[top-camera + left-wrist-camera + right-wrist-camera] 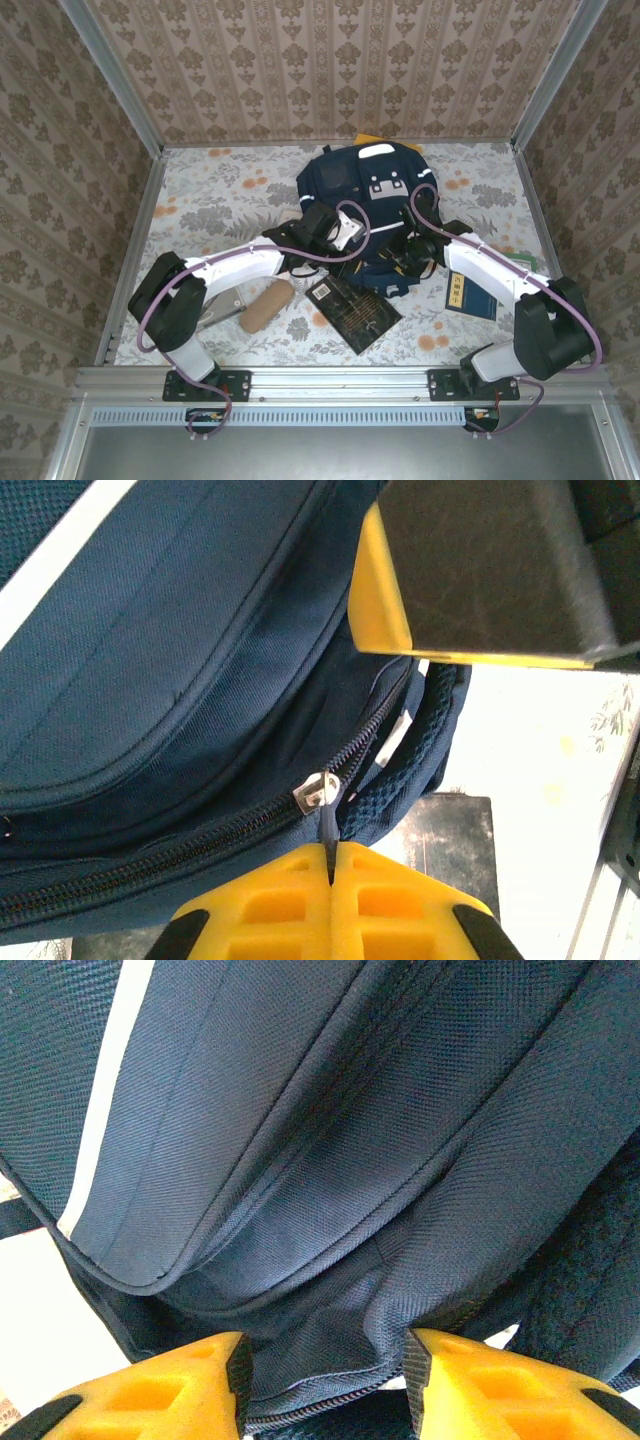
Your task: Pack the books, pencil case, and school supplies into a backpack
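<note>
Pinching zip pull (320, 792) at 12 o'clock w/ clenched L gripper (330, 865), on zip track (200, 845) lying 8 to 2 o'clock across backpack (150, 680); holding open R gripper (325, 1370) over fabric.

Bright even overhead light, soft faint shadows, bench (540, 740) blown out white in wrist views, backpack (350, 1160) weave sharp

The navy backpack (365, 190) lies flat. Just nearer lie a black book (352, 310), blue book (470, 295) and tan pencil case (267, 305).
</note>
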Tool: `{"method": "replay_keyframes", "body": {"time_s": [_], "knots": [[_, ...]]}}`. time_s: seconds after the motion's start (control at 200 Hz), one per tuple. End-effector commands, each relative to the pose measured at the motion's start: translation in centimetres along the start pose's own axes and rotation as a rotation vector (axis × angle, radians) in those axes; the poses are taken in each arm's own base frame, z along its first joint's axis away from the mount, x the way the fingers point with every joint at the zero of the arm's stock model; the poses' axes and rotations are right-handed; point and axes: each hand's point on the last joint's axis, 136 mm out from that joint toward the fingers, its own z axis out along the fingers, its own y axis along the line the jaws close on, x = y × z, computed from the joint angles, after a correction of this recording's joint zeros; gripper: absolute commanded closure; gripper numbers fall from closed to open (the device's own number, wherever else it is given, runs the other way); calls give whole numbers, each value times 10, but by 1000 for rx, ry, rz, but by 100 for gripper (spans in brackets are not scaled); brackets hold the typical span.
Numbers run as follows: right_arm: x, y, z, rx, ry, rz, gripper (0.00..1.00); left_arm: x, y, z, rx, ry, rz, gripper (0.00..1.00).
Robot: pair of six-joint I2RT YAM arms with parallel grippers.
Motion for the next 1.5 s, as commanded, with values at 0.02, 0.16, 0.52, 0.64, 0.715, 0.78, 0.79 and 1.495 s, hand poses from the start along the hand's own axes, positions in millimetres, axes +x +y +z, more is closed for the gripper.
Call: {"method": "replay_keyframes", "body": {"time_s": [0.02,0.16,0.52,0.64,0.715,0.78,0.79,1.495], "knots": [[5,-6,3,10,6,0,53,23,-6,14,53,92,29,100],[9,-4,7,15,28,-11,53,23,-3,26,62,125,12,94],[10,-5,8,18,32,-9,53,23,0,40,58,108,-3,80],[10,-5,9,20,34,-8,53,28,-1,42,65,120,-14,79],[10,-6,10,22,34,-9,53,32,-1,44,62,128,-17,82],[10,-6,9,20,33,-7,53,34,1,46,50,125,-19,83],[10,-6,9,20,33,-6,53,34,2,46,46,123,-20,83],[8,3,-3,-18,8,-28,53,34,36,43,-152,101,-20,100]]}}
